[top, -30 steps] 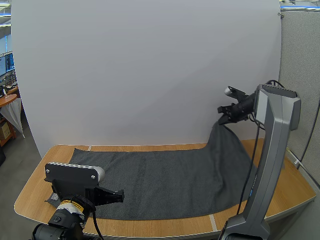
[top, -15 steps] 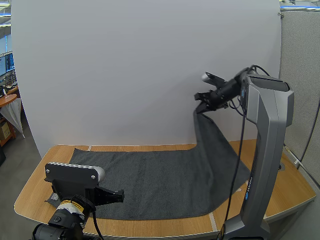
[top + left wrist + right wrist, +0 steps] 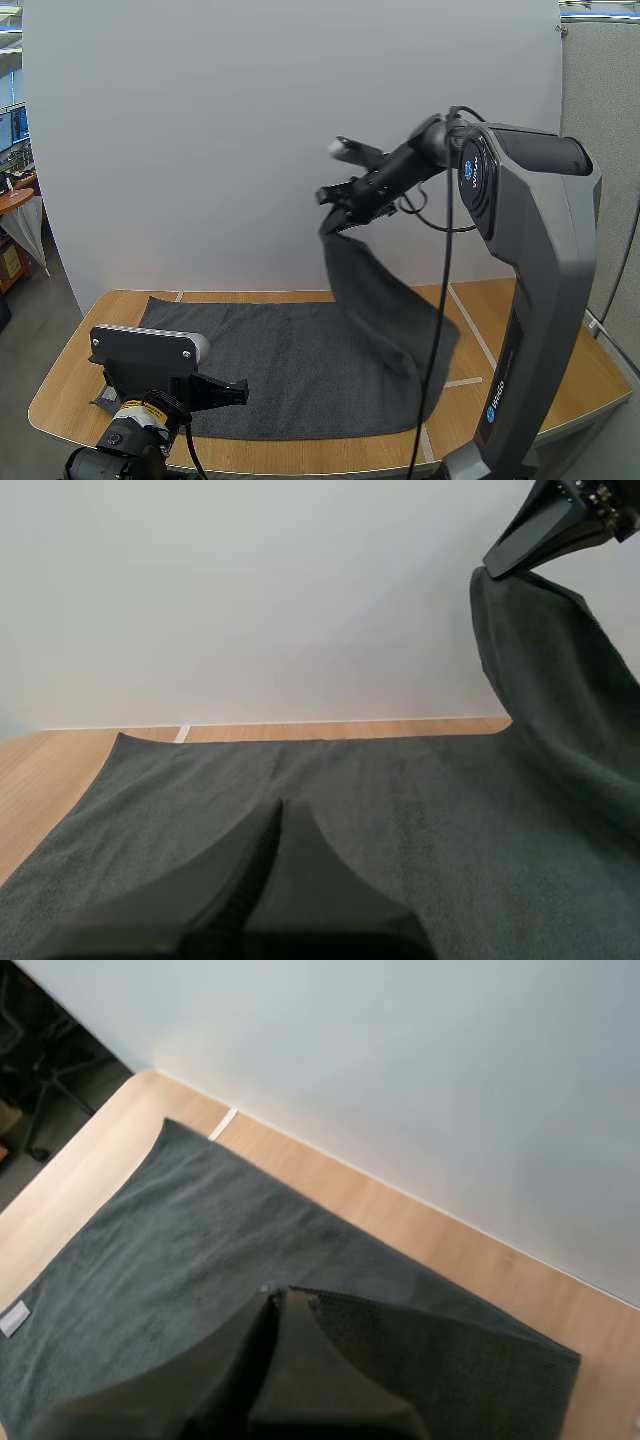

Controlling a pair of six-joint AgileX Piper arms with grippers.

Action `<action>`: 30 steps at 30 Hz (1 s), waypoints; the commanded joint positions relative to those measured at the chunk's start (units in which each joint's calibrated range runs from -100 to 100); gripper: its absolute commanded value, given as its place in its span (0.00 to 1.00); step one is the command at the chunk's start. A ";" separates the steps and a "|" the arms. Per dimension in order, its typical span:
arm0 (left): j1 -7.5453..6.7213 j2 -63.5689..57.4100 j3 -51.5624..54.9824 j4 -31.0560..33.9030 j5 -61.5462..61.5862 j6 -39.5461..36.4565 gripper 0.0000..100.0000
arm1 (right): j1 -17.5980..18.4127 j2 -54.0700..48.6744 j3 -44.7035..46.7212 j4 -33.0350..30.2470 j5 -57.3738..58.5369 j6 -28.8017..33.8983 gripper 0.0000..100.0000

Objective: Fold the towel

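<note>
The right jaws, clenched on a corner of the dark grey towel (image 3: pixel 290 365), have swung left from the table's (image 3: pixel 560 375) right side to high above its middle, peeling the towel's right end off the wood. The left jaws stay pressed together, empty, low over the towel's near left part.

No text can be read. On the right arm (image 3: pixel 540 300), a blue round badge (image 3: pixel 470 170) sits on the upper link, at 2 o'clock in the high view; its mark cannot be made out. A second blue badge (image 3: pixel 493 412) sits at 5 o'clock on the lower link, with pale lettering running up from it, unreadable. On the left arm (image 3: pixel 150 355), a yellow label (image 3: pixel 140 408) at 7 o'clock carries dark print, unreadable. The towel (image 3: pixel 200 1250) has a small white tag (image 3: pixel 12 1317) at its edge, with nothing readable on it.
</note>
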 commanded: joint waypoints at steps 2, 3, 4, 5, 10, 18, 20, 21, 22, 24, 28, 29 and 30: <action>-0.20 -0.31 0.00 -0.23 -1.32 -0.33 0.00 | 5.15 -2.80 3.83 -2.65 -10.46 1.77 0.00; -0.20 -0.31 0.00 -0.23 -1.32 -0.33 0.00 | 5.98 -2.80 4.15 -2.65 -12.63 1.77 0.00; -0.20 -0.31 0.00 -0.23 -1.32 -0.33 0.00 | 6.62 -2.80 4.15 -2.95 -13.83 1.86 0.00; -0.20 -0.31 0.00 -0.23 -1.32 -0.33 0.00 | 7.37 -2.80 4.15 -3.17 -15.04 1.96 0.00; -0.20 -0.31 0.00 -0.23 -1.32 -0.33 0.00 | 10.73 -1.53 4.15 -4.92 -21.16 1.75 0.00; -0.20 -0.31 0.00 -0.23 -1.32 -0.33 0.00 | 14.98 3.28 3.16 -6.50 -27.39 1.75 0.00; -0.20 -0.31 0.00 -0.23 -1.32 -0.33 0.00 | 15.86 4.23 2.50 -6.77 -28.35 1.75 0.00; -0.20 -0.31 0.00 -0.23 -1.32 -0.33 0.00 | 16.29 4.50 1.98 -6.77 -28.59 1.75 0.00; -0.20 -0.31 0.00 -0.23 -1.32 -0.33 0.00 | 16.62 4.81 1.27 -6.77 -28.82 1.75 0.00; -0.20 -0.31 0.00 -0.23 -1.32 -0.33 0.00 | 17.28 5.43 -0.36 -6.77 -28.82 1.75 0.00; -0.20 -0.31 0.00 -0.23 -1.32 -0.33 0.00 | 18.40 6.67 -3.92 -7.27 -28.66 2.71 0.00; -0.20 -0.31 0.00 -0.23 -1.32 -0.33 0.00 | 18.71 6.79 -4.53 -7.67 -28.66 2.96 0.00; -0.20 -0.31 0.00 -0.23 -1.32 -0.33 0.00 | 18.95 7.29 -4.95 -7.67 -28.66 2.96 0.00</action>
